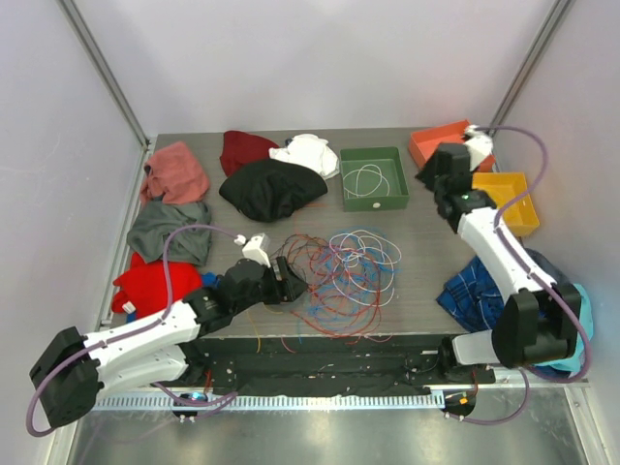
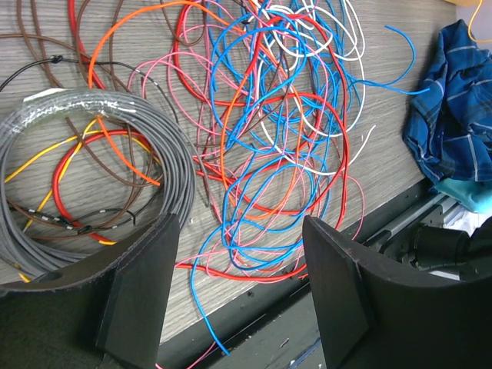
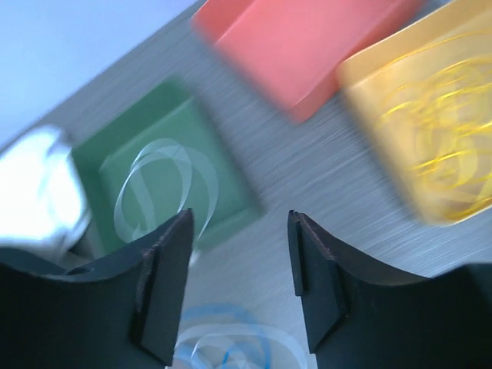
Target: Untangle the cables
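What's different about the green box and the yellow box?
The green box sits near the middle of the table's far side; the yellow box is over at the right edge. The green box holds a loop of white cable; the yellow box holds yellow cable. The green box shows fully from above, while the right arm covers part of the yellow box. Both are open boxes with cable inside.

I see the wood-grain counter (image 1: 426,242) carrying the cables (image 1: 349,266) in one loose tangle near its front middle. Behind them sits a green tray (image 1: 374,203), and to its right an orange tray (image 1: 431,145) and a yellow tray (image 1: 518,191). A pink cloth (image 1: 174,172), grey cloth (image 1: 167,231) and red cloth (image 1: 150,286) lie at left. A maroon cloth (image 1: 242,147), black cloth (image 1: 271,189) and white cloth (image 1: 308,153) lie behind, and a blue plaid cloth (image 1: 475,291) at right.
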Controlling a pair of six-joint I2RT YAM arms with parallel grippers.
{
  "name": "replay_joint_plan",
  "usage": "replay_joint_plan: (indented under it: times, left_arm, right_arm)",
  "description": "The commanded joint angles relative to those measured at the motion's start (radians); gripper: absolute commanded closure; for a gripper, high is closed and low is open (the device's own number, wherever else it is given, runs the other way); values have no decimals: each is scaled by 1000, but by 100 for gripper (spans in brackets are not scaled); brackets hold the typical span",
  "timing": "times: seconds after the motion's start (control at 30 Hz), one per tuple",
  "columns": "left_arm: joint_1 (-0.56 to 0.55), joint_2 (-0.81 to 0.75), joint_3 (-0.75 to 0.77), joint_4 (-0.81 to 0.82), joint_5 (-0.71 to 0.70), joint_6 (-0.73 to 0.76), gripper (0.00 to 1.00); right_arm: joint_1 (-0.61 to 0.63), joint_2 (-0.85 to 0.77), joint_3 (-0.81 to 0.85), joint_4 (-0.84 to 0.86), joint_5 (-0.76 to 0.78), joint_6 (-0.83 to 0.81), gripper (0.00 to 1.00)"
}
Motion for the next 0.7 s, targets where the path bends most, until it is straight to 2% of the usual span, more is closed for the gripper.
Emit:
replay_joint_plan:
  times: [0.0,0.07,0.1,0.2,0.33,0.5,0.67]
  left_arm:
    - [1,-35,-7,4,-44,-18,30]
    - [3,-50,-10,1,-52,-19,30]
    - [1,-55,-10,1,-58,-19,31]
    - [1,-70,-1,-68,-98,-10,31]
    - [3,-70,26,-134,-144,-12,31]
    - [38,-99,74,-290,-268,-7,30]
    - [128,-107,97,-347,-268,-22,29]
  right_arm:
    - [216,-86,-121,19,-21,0,42]
    - [298,-100,-157,8,5,-7,43]
    - [394,-107,-187,5,16,-15,44]
    - [571,-149,-231,11,88,-50,44]
    - [729,-203,-274,28,117,-87,44]
    - [860,-236,-346,39,116,-76,44]
    - [990,-236,-407,99,108,-46,44]
